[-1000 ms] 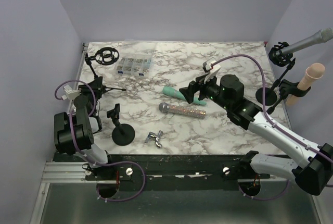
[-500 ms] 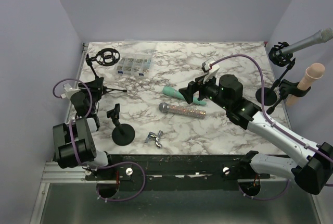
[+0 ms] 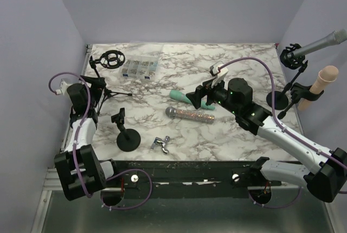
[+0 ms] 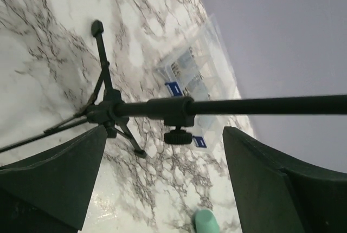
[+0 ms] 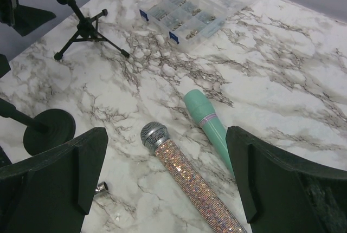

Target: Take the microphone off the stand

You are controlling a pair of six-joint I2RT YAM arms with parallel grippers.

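Two microphones lie on the marble table: a glitter one (image 3: 190, 114) (image 5: 190, 179) and a teal one (image 3: 181, 97) (image 5: 209, 124). My right gripper (image 3: 196, 99) (image 5: 168, 184) hovers open above them, with nothing between its fingers. At the far right a grey microphone (image 3: 320, 43) sits in a stand clip (image 3: 291, 54), and a beige microphone (image 3: 324, 78) rests in a second stand. My left gripper (image 3: 99, 88) (image 4: 162, 189) is open beside the tripod stand (image 3: 111, 91). The stand's black pole (image 4: 244, 104) crosses just beyond its fingertips, apart from both fingers.
A clear parts box (image 3: 141, 66) (image 5: 181, 13) sits at the back left beside the tripod's shock mount (image 3: 112, 58). A round-base stand (image 3: 128, 138) stands near the front left, and a small metal fitting (image 3: 161, 144) lies next to it.
My left gripper has gone from shut to open by the tripod stand, and it has turned but hardly moved from its place. The right arm and the microphones have not moved.
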